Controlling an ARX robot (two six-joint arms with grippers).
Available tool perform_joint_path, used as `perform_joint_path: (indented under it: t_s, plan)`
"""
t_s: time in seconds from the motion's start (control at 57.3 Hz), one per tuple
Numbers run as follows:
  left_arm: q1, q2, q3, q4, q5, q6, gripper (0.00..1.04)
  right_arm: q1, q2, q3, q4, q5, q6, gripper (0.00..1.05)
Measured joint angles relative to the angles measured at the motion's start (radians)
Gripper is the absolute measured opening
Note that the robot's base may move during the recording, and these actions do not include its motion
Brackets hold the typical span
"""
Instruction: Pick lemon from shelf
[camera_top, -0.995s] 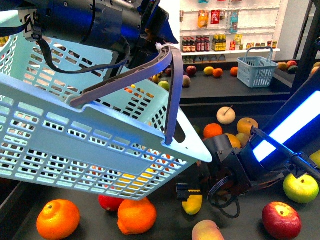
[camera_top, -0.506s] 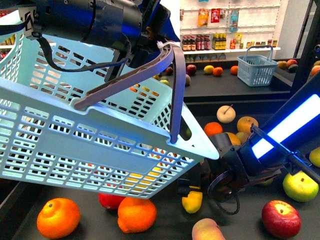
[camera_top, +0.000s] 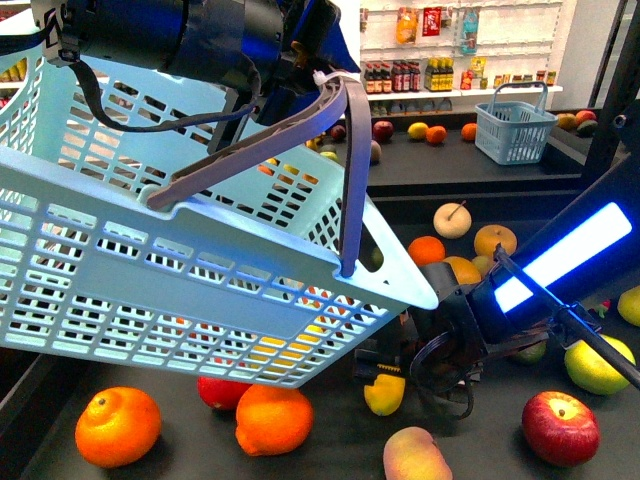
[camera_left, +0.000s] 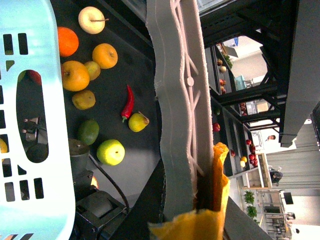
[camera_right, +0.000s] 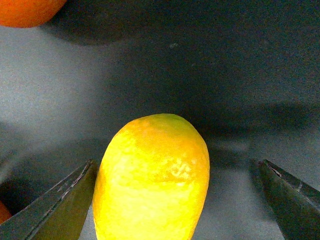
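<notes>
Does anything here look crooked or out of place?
The light blue plastic basket hangs steeply tilted from its grey handle in the left gripper. A lone red chilli pepper lies among round fruit on the black shelf deck.

Lemon on shelf deck, between jaws of right gripper, basket overhead leftward, orange left, apple right.

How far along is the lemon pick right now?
Done: right gripper is at the lemon, open fingers either side of it. In hand: nothing yet on the right; the lemon sits on the shelf deck. Left gripper holds the basket handle. To do: close, lift, clear the shelf.
</notes>
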Motion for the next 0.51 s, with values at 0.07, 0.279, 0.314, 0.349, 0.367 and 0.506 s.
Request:
perform_joint_path:
  t_s: [0.07,0.279,0.314,0.349,0.367,0.506]
  plan:
    - [0.0,0.0,0.0,0.0,0.0,0.0,0.11,0.0,0.005,0.005,-0.001,-0.004,0.004,0.97]
    - [0.0,0.0,0.0,0.0,-0.001,0.0,0.11,0.0,0.021,0.012,-0.008,-0.011,0.014,0.97]
    - [0.0,0.0,0.0,0.0,-0.001,0.0,0.11,0.0,0.023,0.013,-0.009,-0.011,0.014,0.97]
    - [0.0,0.0,0.0,0.0,-0.001,0.0,0.11,0.001,0.023,0.016,-0.013,-0.011,0.014,0.97]
    - [0.0,0.0,0.0,0.0,-0.001,0.0,0.11,0.001,0.024,0.017,-0.014,-0.011,0.015,0.97]
    - [0.0,0.0,0.0,0.0,0.0,0.0,0.11,0.002,0.03,0.02,-0.021,-0.013,0.018,0.77]
